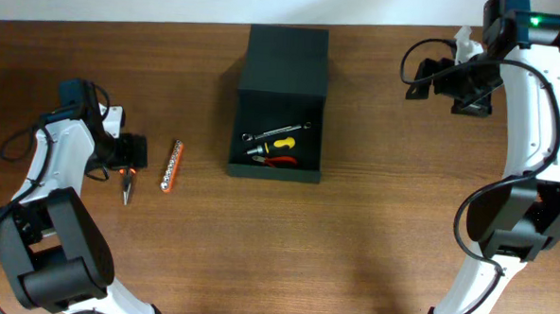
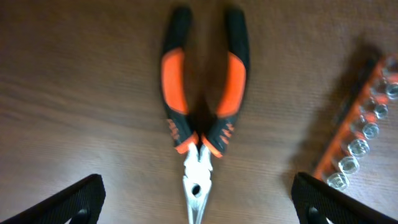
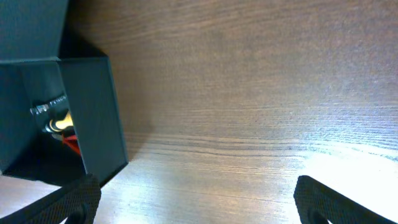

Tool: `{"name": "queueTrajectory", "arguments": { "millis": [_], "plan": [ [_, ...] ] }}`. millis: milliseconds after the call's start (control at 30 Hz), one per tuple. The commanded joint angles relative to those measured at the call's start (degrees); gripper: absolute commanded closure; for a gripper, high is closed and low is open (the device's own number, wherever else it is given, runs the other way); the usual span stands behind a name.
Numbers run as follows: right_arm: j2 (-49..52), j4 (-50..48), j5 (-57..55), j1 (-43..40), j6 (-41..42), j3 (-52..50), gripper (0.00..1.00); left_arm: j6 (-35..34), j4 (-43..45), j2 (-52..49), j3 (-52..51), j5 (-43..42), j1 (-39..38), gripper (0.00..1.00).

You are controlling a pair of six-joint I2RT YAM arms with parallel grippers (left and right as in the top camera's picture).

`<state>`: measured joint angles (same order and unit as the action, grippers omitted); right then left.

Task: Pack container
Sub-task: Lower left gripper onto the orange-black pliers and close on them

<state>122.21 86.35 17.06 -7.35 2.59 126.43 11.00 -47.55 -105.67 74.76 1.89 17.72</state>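
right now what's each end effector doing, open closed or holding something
Left end effector: open, empty, above the pliers.
Right end effector: open, holding nothing.

Matte dark container [image 1: 281,91] on grained wood table [image 1: 382,209] (pliers [image 2: 200,118]: bare metal, rubbery grips).

Overhead evenly lit, sharp; container [image 1: 286,58] interior dark. Left wrist view dim, soft — pliers [image 2: 200,124] and socket rail [image 2: 364,124] blurred. Right wrist: white glare on table [image 3: 348,158], lower right.
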Motion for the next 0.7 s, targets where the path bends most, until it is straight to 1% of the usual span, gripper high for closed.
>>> {"name": "queueTrajectory", "arguments": {
  "millis": [0, 100, 200, 333, 433, 533, 600, 667],
  "plan": [
    [0.2, 0.0, 0.3, 0.2, -0.2, -0.5, 0.01, 2.2, 1.4, -0.2, 0.9, 3.7, 0.1, 0.02],
    [0.2, 0.0, 0.3, 0.2, -0.2, -0.5, 0.01, 0.5, 0.8, -0.4, 0.9, 3.4, 0.1, 0.02],
    [0.1, 0.0, 0.3, 0.2, -0.2, -0.5, 0.01, 0.5, 0.3, -1.2, 0.9, 3.3, 0.1, 0.03],
    [0.2, 0.0, 0.3, 0.2, -0.2, -0.5, 0.01, 4.0, 1.2, -3.2, 0.9, 3.3, 0.1, 0.03],
    [0.1, 0.0, 0.3, 0.2, -0.2, -0.5, 0.01, 4.1, 2.2, -5.0, 0.9, 3.3, 0.2, 0.03],
    [0.2, 0.2, 0.3, 0.2, -0.2, -0.5, 0.01, 4.1, 3.1, -6.7, 0.9, 1.4, 0.2, 0.03],
    [0.2, 0.2, 0.3, 0.2, -0.2, -0.5, 0.01, 4.1, 3.7, -7.7, 0.9, 1.0, 0.2, 0.06],
    [0.1, 0.2, 0.3, 0.2, -0.2, -0.5, 0.01, 4.1, 4.4, -8.3, 0.9, 0.9, 0.2, 0.07]
  ]
}}
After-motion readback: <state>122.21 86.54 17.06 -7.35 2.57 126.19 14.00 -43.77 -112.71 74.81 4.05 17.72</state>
